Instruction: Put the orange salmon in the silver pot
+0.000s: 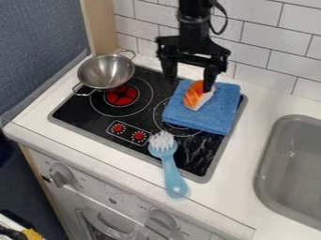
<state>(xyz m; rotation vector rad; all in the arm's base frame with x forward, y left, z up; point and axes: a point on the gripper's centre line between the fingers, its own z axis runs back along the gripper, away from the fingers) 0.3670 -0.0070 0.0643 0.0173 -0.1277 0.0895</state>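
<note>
The silver pot [105, 71] stands by the stove's [65, 123] back left corner. The gripper [190, 78], spread wide, is centred behind and slightly left of the orange salmon [197, 96], which lies on the blue cloth [203, 117] near the back right corner, long axis front to back.

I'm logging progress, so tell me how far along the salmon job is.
Done: no part of the transfer yet; the salmon lies on the blue cloth, and the silver pot stands upright on the stove.

In hand: nothing gripped. The end effector is open at the salmon, one finger partly in front of it; I can't tell whether they touch.

Left: grasp, lift, carry to the pot, release.
</note>
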